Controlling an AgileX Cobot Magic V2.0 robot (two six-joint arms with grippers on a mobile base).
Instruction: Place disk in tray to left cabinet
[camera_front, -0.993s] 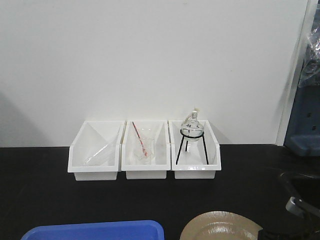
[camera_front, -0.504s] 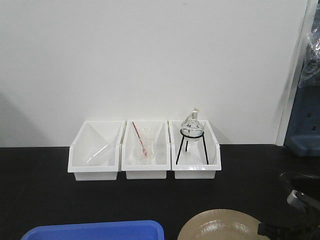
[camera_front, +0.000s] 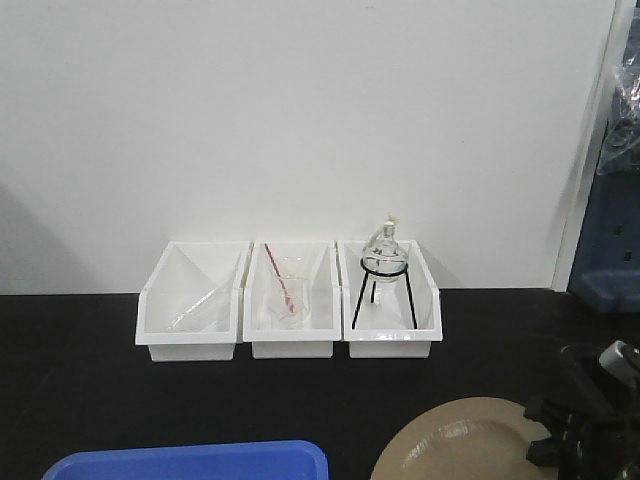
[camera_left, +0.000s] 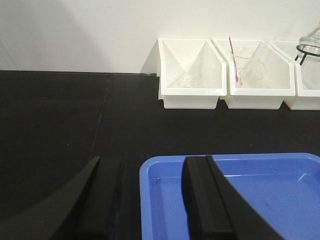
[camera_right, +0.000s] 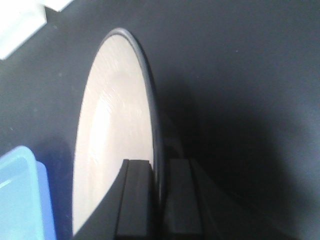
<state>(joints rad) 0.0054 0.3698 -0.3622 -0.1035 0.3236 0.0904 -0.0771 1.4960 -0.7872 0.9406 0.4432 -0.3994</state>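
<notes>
We pinch the disk (camera_right: 112, 145) by its rim in the right gripper (camera_right: 159, 172) near the worktop's (camera_front: 80, 380) front edge, left gripper (camera_left: 145, 165) spread wide; tray (camera_left: 150, 210) and cabinet steps remain.

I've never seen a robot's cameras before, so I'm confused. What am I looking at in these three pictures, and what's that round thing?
It's a robot with two arms, each ending in a pincher called a gripper. The front picture looks across a black table: three white bins by the wall, a blue tray, and a tan disk, like a plate. The other two cameras sit on the wrists. The left gripper is open and empty, near the tray's corner. The right gripper pinches the disk's edge.
</notes>
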